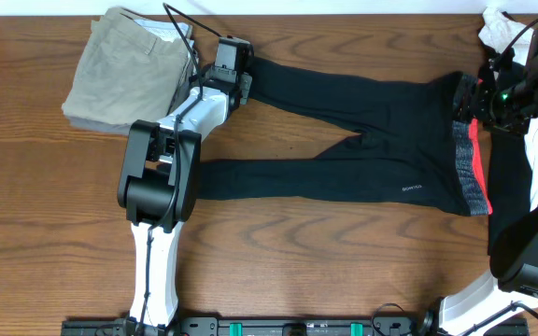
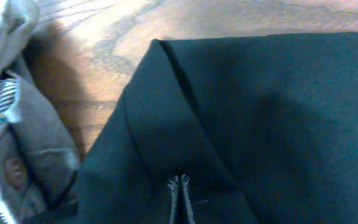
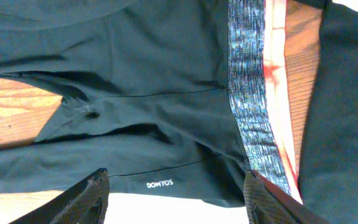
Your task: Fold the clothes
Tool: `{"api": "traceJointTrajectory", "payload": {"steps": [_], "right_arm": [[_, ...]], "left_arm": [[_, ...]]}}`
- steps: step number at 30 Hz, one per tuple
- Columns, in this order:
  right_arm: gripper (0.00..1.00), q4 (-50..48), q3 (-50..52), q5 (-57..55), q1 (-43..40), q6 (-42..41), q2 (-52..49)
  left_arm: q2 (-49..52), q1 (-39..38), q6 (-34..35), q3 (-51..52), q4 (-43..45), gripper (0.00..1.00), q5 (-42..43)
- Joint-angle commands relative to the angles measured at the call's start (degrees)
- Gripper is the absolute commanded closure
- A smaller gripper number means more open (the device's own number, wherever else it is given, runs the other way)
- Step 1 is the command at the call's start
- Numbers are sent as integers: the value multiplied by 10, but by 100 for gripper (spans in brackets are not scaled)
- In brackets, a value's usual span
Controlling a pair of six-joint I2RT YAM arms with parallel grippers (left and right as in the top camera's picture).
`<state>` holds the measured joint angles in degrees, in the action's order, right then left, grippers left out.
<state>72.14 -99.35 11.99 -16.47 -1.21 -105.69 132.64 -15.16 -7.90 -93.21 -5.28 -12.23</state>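
Brown wood table (image 1: 297,271) nearest the robot. Next come the leggings (image 1: 390,149), black and laid out flat across the middle, legs pointing to the left side and waistband (image 1: 474,159) on the right. The two legs are splayed apart in a narrow V with wood showing between them.

The near leg runs pretty straight, and there's a small white logo (image 1: 411,189) on the hip close to the band. The band itself is grey-patterned with a red stripe along its outer edge.

The right gripper (image 1: 479,93) hangs over the waistband end. In its wrist cam the fingers (image 3: 95,196) are spread wide with nothing between them, and the logo (image 3: 159,183) and band (image 3: 253,93) sit right below.

The far leg angles up toward the back-left corner. The left gripper (image 1: 232,58) is at its ankle end. Up close, its tips (image 2: 179,186) are pressed together on a raised crease of the black fabric, so it looks like it's pinching the cuff.

Just beside that cuff are the khakis (image 1: 129,65), folded in the back-left corner, button and zipper visible in the left wrist cam (image 2: 17,162). At the back right there's a bunched white cloth (image 1: 501,28) at the table's edge.
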Motion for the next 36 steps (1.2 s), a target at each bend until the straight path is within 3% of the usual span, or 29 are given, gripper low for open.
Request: {"api": "traceJointTrajectory", "payload": {"steps": [1, 14, 17, 22, 24, 36], "right_arm": [[33, -2, -11, 3, 8, 4, 5], [33, -2, -11, 3, 8, 1, 5], [33, -2, -11, 5, 8, -1, 5], [33, -2, -11, 5, 8, -5, 5], [33, -1, -11, 5, 8, -5, 5], [34, 3, -11, 25, 8, -9, 5]], "left_arm": [[-38, 5, -8, -5, 3, 94, -45], [-114, 48, -19, -5, -12, 94, -27], [-111, 41, -44, -5, -61, 83, 27], [-92, 28, -115, -4, -82, 39, 107], [-80, 25, -115, -4, -68, 31, 101], [-13, 24, -41, -4, -36, 28, 67]]}}
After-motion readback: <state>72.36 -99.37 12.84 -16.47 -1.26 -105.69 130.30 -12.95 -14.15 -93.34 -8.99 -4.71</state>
